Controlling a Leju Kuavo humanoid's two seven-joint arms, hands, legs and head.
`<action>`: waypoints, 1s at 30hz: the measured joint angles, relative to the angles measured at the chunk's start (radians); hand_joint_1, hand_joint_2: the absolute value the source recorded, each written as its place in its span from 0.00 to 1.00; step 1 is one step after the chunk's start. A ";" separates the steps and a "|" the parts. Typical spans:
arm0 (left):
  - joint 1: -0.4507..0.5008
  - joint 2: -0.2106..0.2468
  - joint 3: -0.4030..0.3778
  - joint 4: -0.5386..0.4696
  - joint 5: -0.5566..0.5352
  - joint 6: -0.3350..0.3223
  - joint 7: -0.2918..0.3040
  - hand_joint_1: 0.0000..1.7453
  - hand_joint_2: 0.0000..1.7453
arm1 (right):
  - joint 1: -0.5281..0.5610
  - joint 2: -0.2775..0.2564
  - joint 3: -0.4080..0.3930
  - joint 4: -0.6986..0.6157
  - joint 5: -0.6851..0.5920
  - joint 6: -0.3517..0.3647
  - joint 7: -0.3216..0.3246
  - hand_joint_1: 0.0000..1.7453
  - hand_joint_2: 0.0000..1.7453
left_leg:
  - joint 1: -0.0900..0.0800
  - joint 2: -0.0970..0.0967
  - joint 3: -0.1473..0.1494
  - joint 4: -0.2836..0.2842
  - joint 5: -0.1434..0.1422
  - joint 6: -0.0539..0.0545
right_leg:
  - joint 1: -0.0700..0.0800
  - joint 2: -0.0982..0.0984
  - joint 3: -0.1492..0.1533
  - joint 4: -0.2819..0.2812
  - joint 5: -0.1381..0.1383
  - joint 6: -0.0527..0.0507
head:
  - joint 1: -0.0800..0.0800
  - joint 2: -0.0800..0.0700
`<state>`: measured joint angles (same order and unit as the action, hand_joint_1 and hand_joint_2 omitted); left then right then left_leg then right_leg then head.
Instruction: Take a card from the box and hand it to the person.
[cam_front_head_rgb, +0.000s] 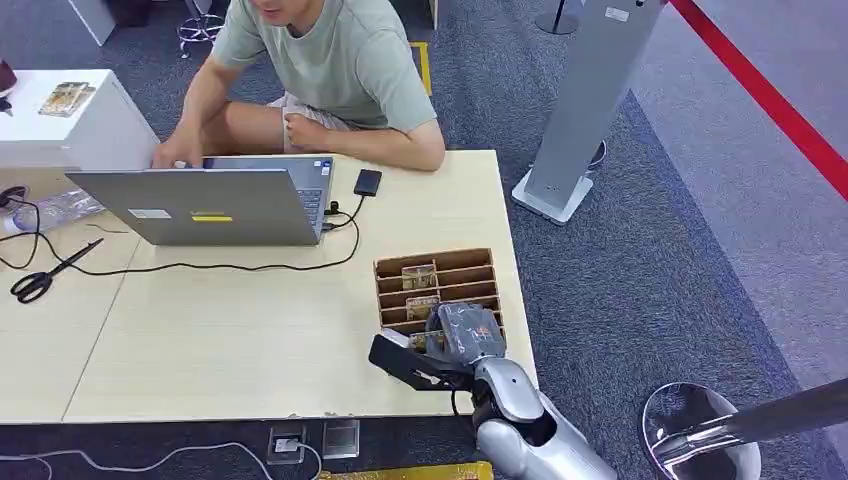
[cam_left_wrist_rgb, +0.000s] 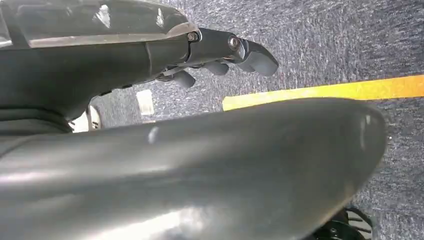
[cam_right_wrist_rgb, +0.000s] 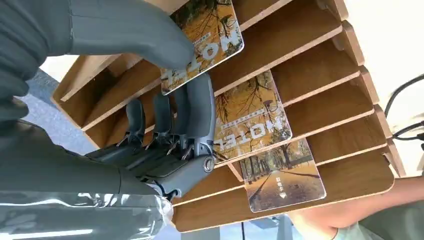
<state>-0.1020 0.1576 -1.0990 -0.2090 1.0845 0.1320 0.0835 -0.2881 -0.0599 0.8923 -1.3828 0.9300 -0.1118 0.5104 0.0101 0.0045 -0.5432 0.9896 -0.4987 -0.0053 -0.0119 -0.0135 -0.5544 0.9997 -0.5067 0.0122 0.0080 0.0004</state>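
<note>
We see our left hand (cam_left_wrist_rgb: 220, 55) hanging with dark fingers (cam_left_wrist_rgb: 257, 57) open and empty above grey carpet (cam_left_wrist_rgb: 320, 35) crossed by a yellow stripe (cam_left_wrist_rgb: 340, 91).

Pale table (cam_front_head_rgb: 250, 340), laptop (cam_front_head_rgb: 215, 205), box (cam_front_head_rgb: 440, 290), scissors (cam_front_head_rgb: 45, 275)

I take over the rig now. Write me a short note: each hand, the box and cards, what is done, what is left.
Right hand: pinches a card between thumb and fingers, at the wooden box near the table's right edge.
Left hand: hangs over the floor, fingers open, holding nothing.
Two more cards stand in the box slots.
Done: card gripped.
Left: lift it out and hand it to the person behind the laptop.
</note>
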 joint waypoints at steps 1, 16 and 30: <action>0.000 0.000 0.000 0.000 0.000 0.000 0.000 0.00 0.00 | 0.000 0.000 0.000 0.000 0.000 0.000 -0.001 0.78 1.00 | 0.000 0.000 0.000 0.000 0.000 0.000 | 0.000 0.000 0.000 0.000 0.000 0.000 | 0.000 0.000; 0.001 0.000 0.003 0.000 0.064 -0.003 -0.021 0.00 0.00 | 0.008 0.001 0.003 0.002 -0.021 0.002 -0.011 1.00 1.00 | 0.000 0.000 0.001 0.000 0.000 0.000 | 0.000 0.000 0.001 0.000 0.000 0.000 | 0.000 0.000; 0.001 0.000 0.023 0.000 0.093 0.014 -0.038 0.00 0.00 | 0.008 -0.002 0.006 0.000 -0.050 -0.036 -0.029 1.00 1.00 | 0.000 0.000 0.001 0.000 0.000 0.000 | 0.000 0.000 0.001 0.000 0.000 0.000 | 0.000 0.000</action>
<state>-0.1010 0.1572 -1.0765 -0.2090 1.1776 0.1461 0.0458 -0.2799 -0.0618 0.8988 -1.3829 0.8801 -0.1476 0.4818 0.0101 0.0047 -0.5426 0.9896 -0.4987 -0.0053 -0.0119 -0.0133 -0.5538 0.9997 -0.5067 0.0121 0.0080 0.0000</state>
